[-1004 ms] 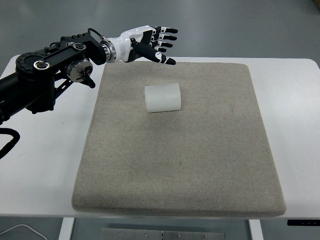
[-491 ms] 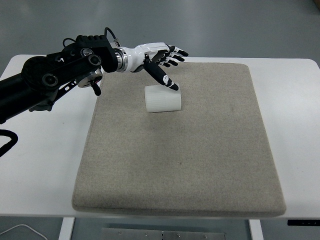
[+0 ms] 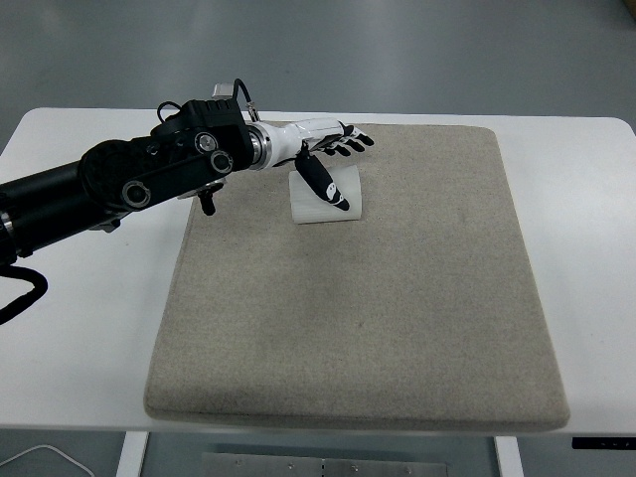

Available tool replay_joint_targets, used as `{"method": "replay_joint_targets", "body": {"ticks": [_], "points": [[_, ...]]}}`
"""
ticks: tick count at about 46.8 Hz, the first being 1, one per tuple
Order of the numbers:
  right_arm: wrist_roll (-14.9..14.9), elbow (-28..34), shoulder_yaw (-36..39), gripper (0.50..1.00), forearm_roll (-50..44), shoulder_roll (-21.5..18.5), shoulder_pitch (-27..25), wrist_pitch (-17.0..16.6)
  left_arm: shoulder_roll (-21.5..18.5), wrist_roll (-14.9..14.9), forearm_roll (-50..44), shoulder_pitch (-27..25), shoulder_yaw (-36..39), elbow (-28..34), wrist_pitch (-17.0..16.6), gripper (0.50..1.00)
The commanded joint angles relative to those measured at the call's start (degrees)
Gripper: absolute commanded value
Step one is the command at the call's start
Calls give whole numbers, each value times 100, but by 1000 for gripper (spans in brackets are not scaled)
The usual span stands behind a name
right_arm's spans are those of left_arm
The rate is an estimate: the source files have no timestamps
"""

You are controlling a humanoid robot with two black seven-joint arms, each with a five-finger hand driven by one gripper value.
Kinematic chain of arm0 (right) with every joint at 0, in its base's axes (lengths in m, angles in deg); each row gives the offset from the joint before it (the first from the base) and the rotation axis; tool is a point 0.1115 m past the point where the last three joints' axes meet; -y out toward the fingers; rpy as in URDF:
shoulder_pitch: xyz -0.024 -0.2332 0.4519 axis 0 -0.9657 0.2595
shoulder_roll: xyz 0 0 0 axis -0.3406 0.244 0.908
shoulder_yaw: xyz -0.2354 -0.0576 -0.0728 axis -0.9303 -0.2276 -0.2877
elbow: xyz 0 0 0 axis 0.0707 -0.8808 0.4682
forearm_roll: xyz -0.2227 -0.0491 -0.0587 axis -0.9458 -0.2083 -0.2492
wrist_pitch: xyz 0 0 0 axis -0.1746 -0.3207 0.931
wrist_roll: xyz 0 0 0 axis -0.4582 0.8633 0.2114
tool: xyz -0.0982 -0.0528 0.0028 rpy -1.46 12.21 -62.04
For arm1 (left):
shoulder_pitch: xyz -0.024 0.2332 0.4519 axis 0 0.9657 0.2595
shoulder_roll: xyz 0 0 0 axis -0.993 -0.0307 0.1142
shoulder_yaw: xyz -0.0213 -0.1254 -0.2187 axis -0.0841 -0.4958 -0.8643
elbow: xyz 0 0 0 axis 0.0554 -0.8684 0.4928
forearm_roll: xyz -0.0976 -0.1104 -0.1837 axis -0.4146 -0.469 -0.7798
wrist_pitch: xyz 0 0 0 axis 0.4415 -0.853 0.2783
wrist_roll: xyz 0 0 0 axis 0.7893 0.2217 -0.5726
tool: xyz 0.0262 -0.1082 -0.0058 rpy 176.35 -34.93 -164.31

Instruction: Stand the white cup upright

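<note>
A white ribbed cup [image 3: 325, 202] lies on its side on the grey mat [image 3: 397, 298], in the mat's far left part. My left hand [image 3: 333, 154] hangs right over the cup with its fingers spread. The four fingers [image 3: 350, 142] reach past the cup's far side and the thumb [image 3: 320, 180] points down across its near face. The hand holds nothing. The hand hides the cup's top. The right arm is out of view.
The grey mat covers most of the white table [image 3: 79, 328]. My black left arm [image 3: 119, 184] reaches in from the left over the table's far left part.
My left hand has moved down and toward the cup, from above the mat's far edge to right over the cup. The cup has not moved.
</note>
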Motion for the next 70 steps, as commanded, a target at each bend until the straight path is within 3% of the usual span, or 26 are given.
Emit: {"method": "replay_joint_targets", "body": {"ticks": [1, 32, 46, 49, 54, 60, 70], "points": [[0, -2, 0, 930, 0, 0, 0, 0, 65, 4, 26, 19, 9, -18, -7, 981], [0, 7, 0, 930, 0, 0, 0, 0, 83, 83, 351, 63, 387, -97, -15, 969], [0, -2, 0, 930, 0, 0, 0, 0, 83, 92, 403, 46, 510, -106, -15, 851], [0, -2, 0, 930, 0, 0, 0, 0, 74, 92, 535, 54, 510, -106, -7, 793], [0, -2, 0, 930, 0, 0, 0, 0, 83, 100, 790, 72, 501, -106, 2, 637], [0, -2, 0, 930, 0, 0, 0, 0, 74, 118, 676, 54, 396, -106, 20, 593], [0, -2, 0, 930, 0, 0, 0, 0, 21, 223, 141, 89, -456, -220, 143, 589]]}}
